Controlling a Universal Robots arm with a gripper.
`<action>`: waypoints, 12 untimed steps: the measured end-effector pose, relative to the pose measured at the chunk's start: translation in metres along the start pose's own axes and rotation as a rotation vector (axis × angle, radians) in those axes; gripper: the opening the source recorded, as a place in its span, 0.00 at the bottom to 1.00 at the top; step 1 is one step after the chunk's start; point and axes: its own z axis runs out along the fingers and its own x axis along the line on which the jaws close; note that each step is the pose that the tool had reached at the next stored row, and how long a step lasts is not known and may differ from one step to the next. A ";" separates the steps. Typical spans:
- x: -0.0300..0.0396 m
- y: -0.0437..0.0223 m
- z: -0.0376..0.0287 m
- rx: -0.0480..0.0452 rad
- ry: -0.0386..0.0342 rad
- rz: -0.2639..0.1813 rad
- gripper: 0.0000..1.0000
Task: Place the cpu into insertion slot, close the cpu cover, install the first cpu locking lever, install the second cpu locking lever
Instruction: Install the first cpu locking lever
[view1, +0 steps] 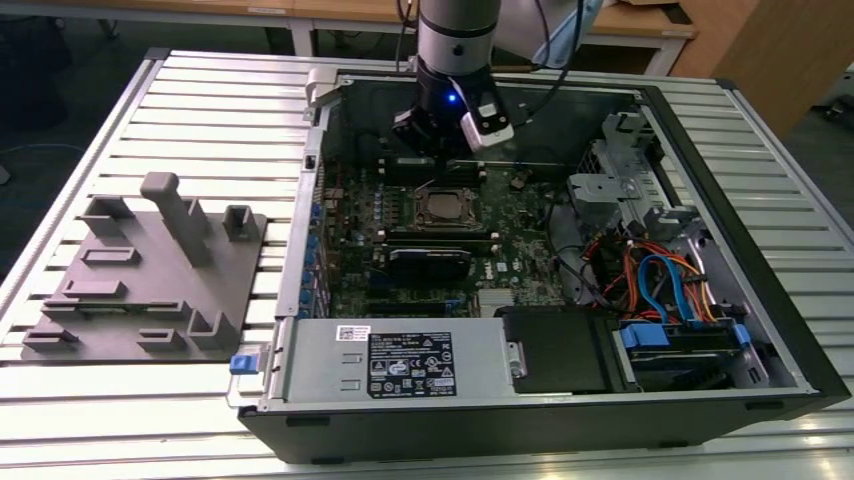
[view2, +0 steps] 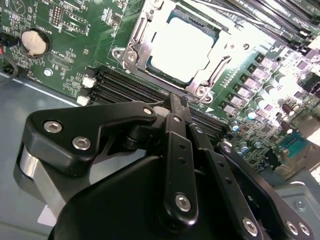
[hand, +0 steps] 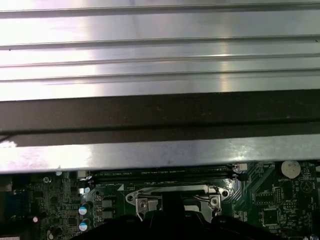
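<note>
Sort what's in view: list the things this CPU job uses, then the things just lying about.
For the job:
- cpu, already sitting in the insertion slot
- cpu cover, framing the chip
- gripper, just beside the slot

Lying about:
- grey fixture block on the table
- power supply box
- blue and orange cables
- coin battery
</note>
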 end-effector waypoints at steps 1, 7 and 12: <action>0.0000 0.0000 0.0000 0.0000 0.0001 -0.001 0.10; 0.0000 0.0000 0.0002 -0.0002 0.0001 -0.002 0.10; 0.0000 0.0000 0.0002 -0.0001 0.0001 -0.002 0.10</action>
